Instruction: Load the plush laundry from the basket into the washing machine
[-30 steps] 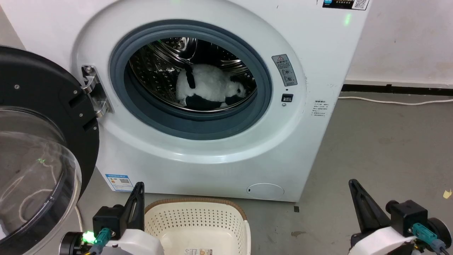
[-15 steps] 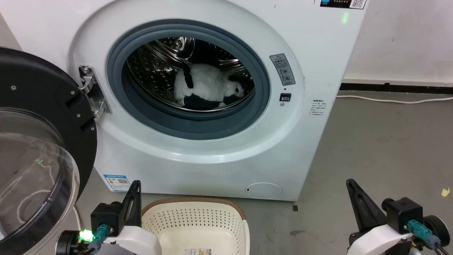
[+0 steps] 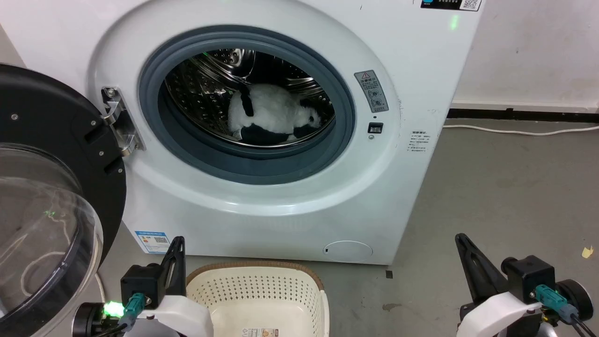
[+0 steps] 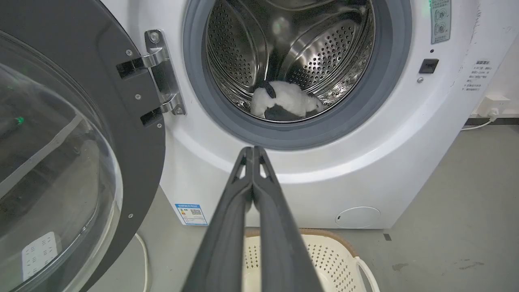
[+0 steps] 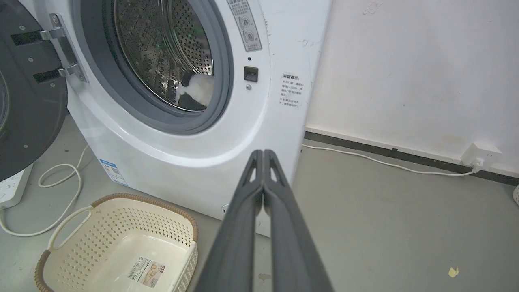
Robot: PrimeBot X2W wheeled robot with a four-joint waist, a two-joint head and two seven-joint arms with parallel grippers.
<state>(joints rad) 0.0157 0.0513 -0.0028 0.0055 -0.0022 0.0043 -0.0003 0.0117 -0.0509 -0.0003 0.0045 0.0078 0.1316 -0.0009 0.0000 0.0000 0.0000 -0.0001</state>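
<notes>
White plush (image 3: 273,114) lies low in drum (image 3: 206,89) of washer (image 3: 281,201), past the gasket, so load step looks done. Basket (image 3: 262,285) sits on floor just in front of washer, holding just its label. Door (image 3: 56,140) swung open to L, prob. for access. L gripper (image 4: 252,151) and R gripper (image 5: 263,153): fingers pressed together, gripping nothing, low outside the opening, either side of basket. Plush well apart from both, up and ahead.

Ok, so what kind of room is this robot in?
Probably a laundry corner or utility room: a front-loading washing machine with its door swung open, a perforated basket on the bare grey floor, and a cable along a plain white wall.
</notes>
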